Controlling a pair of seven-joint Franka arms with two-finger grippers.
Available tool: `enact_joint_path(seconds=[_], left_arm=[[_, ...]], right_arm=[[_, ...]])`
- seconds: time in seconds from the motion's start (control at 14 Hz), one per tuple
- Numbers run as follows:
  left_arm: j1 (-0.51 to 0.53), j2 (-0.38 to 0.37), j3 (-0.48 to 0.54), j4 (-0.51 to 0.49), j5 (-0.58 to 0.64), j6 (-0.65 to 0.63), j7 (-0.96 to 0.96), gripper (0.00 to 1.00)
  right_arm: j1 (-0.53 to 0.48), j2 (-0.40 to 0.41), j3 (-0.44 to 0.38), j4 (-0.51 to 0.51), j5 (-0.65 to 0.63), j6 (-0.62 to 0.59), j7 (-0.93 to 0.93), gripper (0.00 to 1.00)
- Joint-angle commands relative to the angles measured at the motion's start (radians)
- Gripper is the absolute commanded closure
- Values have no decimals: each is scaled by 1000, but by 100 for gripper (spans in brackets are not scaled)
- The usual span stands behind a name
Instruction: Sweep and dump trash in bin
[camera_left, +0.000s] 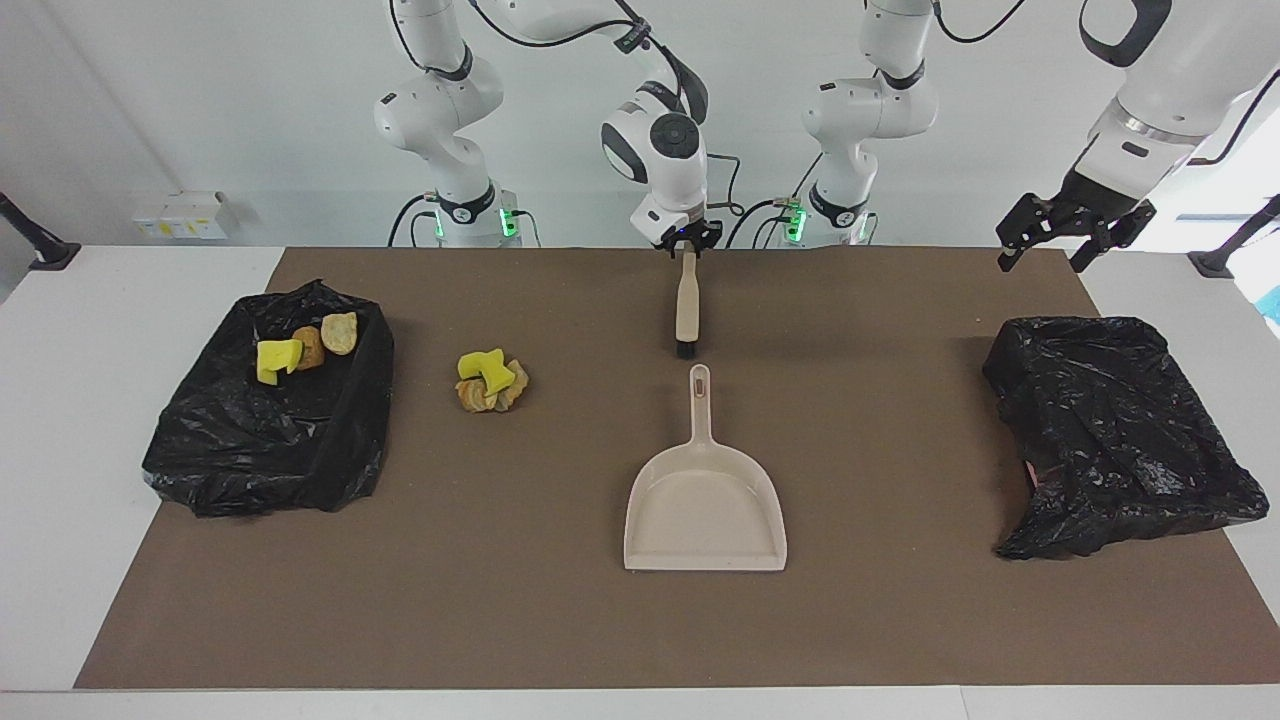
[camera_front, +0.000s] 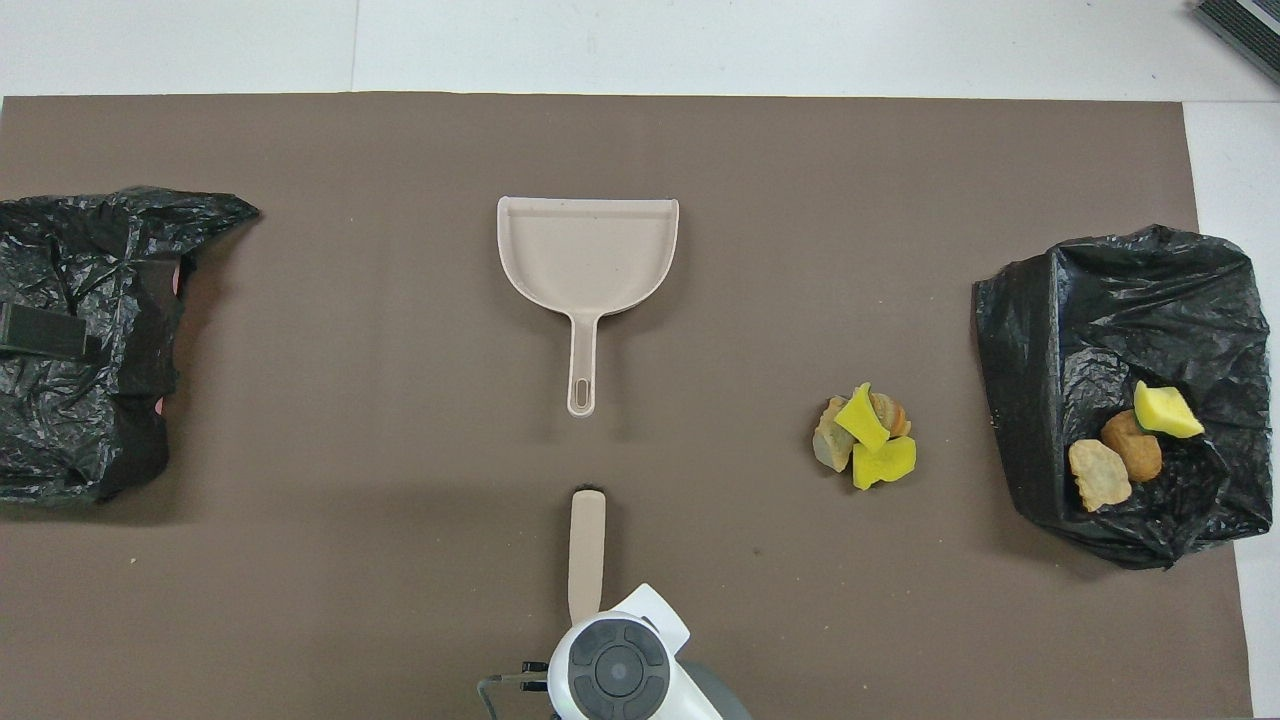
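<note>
Brown surface (camera_left: 560, 620): right gripper (camera_left: 687, 247) clamps the brush (camera_left: 686, 312) handle near the dustpan (camera_left: 706, 505); left gripper (camera_left: 1060, 240) waits, fingers apart.

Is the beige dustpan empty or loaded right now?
Empty: the dustpan shows only its bare beige scoop, and the trash pile sits apart on the mat.
</note>
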Motion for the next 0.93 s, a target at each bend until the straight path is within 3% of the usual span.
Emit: enact_joint_path(seconds=[0.0,0.14,0.36,0.64,0.86], left_arm=[[-2,-14,3,-10,17,-9,3,0],[-2,-14,3,-10,17,-9,1,0],[-2,-14,3,-8,17,-9,3,0],[-2,-14,3,-8,17,-9,3,0],[-4,-14,3,-8,17,-7,3,0]], right_arm=[[-13,23,-5,25,6,1,-19,100],[-25,26,-9,42,-11,-40,-51,100],[-106,-44,-11,85,-89,-251,-92,100],[-357,-257,-12,84,-100,-578,-352,100],[-545,-334,-12,85,-190,-673,-527,100]])
